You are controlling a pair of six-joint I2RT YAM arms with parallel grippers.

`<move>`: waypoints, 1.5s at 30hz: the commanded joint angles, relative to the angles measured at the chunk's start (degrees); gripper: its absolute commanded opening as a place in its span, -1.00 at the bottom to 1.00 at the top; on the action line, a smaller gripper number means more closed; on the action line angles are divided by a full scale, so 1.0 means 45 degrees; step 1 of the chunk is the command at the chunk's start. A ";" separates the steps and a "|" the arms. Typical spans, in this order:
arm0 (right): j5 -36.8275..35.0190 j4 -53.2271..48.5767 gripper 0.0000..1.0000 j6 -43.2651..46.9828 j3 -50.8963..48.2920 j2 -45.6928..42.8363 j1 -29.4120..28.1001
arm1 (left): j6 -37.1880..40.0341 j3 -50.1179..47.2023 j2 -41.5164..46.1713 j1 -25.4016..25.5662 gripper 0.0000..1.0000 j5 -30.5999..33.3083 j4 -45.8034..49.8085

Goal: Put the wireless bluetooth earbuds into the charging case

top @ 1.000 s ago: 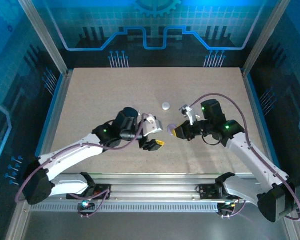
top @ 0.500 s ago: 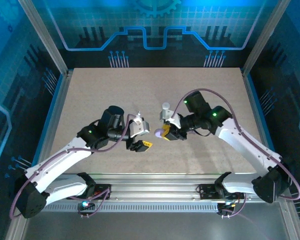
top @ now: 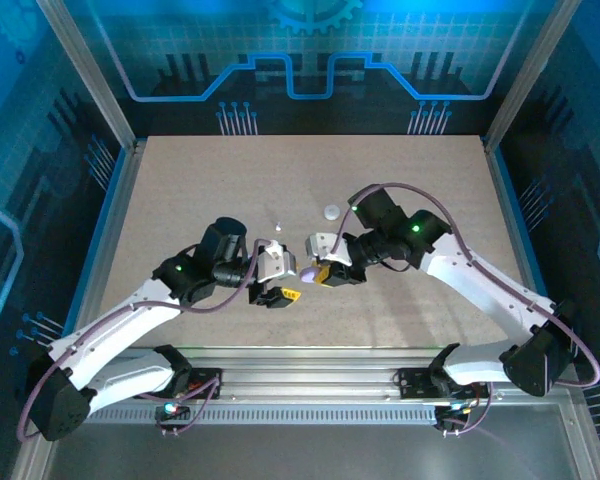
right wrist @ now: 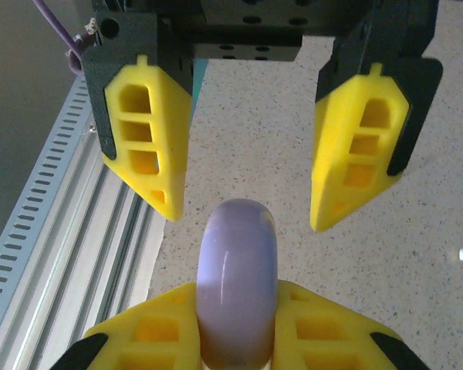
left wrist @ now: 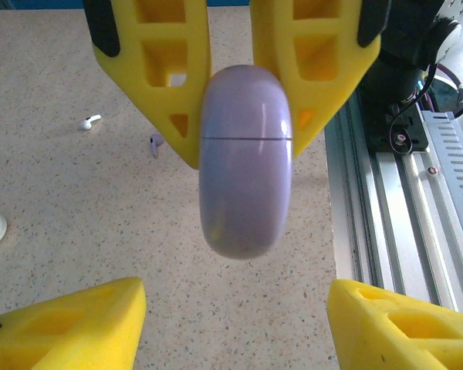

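The left hand [top: 280, 294] hangs with its yellow fingers [left wrist: 69, 324] spread wide, one on each side of the lavender charging case [left wrist: 245, 193] and clear of it. The case, its lid closed, is off the surface [top: 180, 190], clamped in the fingers of the right hand [right wrist: 235, 301]. Beyond them on the surface lie the white earbud [left wrist: 89, 122] and the lavender earbud [left wrist: 155, 143], near each other, with a white round piece [top: 331, 211] farther right.

No word, label, brand mark, number or sign can be read anywhere, neither on the lavender charging case [left wrist: 245, 193], nor on the speckled table [top: 180, 190], nor on the blue patterned back wall [top: 430, 40]
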State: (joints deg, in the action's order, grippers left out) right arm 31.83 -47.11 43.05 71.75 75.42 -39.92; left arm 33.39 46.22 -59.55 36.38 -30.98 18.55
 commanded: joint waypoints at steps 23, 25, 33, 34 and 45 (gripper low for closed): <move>0.0634 0.0733 -0.71 -0.0372 -0.0064 0.0467 -0.0336 | -0.0176 -0.0251 0.0317 0.0186 -0.12 -0.0604 -0.1327; 0.0655 0.0777 -0.72 -0.0388 -0.0101 0.0449 -0.0337 | -0.0218 -0.0268 0.0325 0.0196 -0.11 -0.0615 -0.1395; 0.0726 0.1075 -0.71 -0.0549 -0.0376 0.0277 -0.0370 | -0.0441 -0.0252 0.0304 0.0236 -0.19 -0.0612 -0.1638; 0.0719 0.1093 -0.71 -0.0556 -0.0394 0.0272 -0.0383 | -0.0446 -0.0264 0.0288 0.0236 -0.21 -0.0642 -0.1655; 0.0755 0.1720 -0.67 -0.0901 -0.0907 -0.0244 -0.0352 | -0.0445 -0.0175 0.0265 0.0218 -0.52 -0.0706 -0.1543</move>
State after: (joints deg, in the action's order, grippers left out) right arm 33.36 -41.10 40.12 68.82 76.29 -40.60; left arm 31.46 45.52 -59.16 37.04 -32.29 12.64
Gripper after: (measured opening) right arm 0.190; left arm 0.249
